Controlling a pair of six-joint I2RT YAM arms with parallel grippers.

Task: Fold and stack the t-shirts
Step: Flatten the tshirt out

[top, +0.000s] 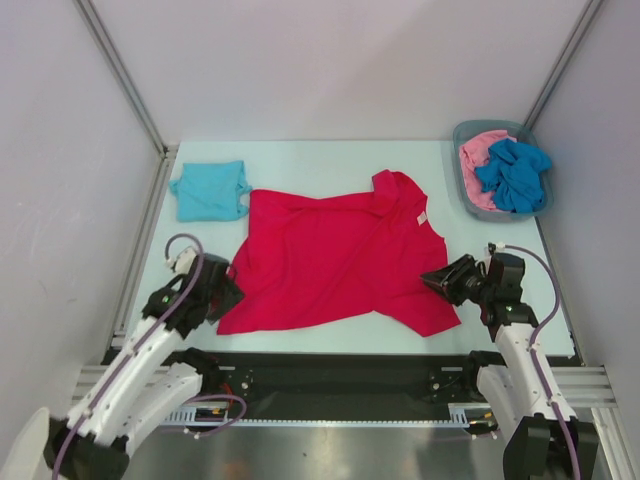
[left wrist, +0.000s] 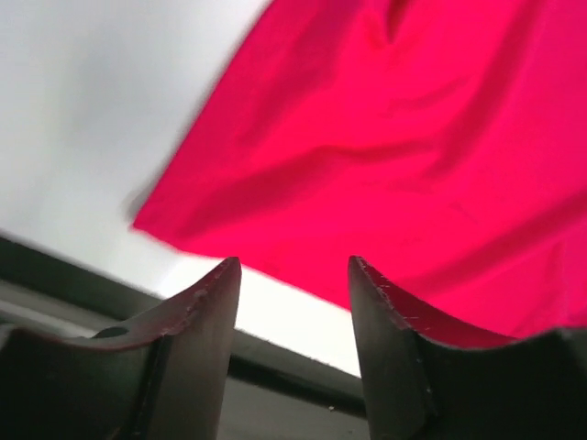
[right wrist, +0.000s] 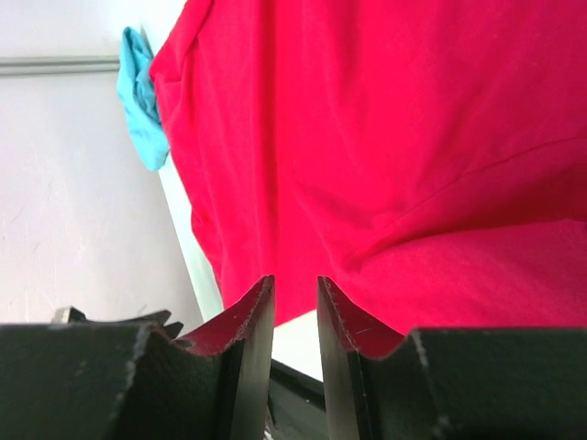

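1. Take stock of the red shirt [top: 340, 255]: spread across the middle of the table [top: 300, 155], collar at the far right side, rumpled across the chest.
2. Note the left gripper [top: 228, 288] at the near left corner of the cloth, jaws apart and empty, the hem just beyond the fingertips [left wrist: 225, 275].
3. Note the right gripper [top: 432, 280] beside the near right sleeve, jaws parted only narrowly, nothing pinched between them.
4. Slide each lower finger flat along the table under the edge before clenching; probably widen the right side first.
5. Grab at matching depth on both sides, then lift and carry evenly to keep the fold line straight.
6. Smooth the creases before folding, or risk a lumpy stack.
7. Avoid dragging the teal shirt [top: 210, 190], folded just beside the far left corner of the red one.
8. Leave the pink shirt [top: 478, 155] and blue shirt [top: 515, 175] in the bin [top: 458, 135] at the far right.
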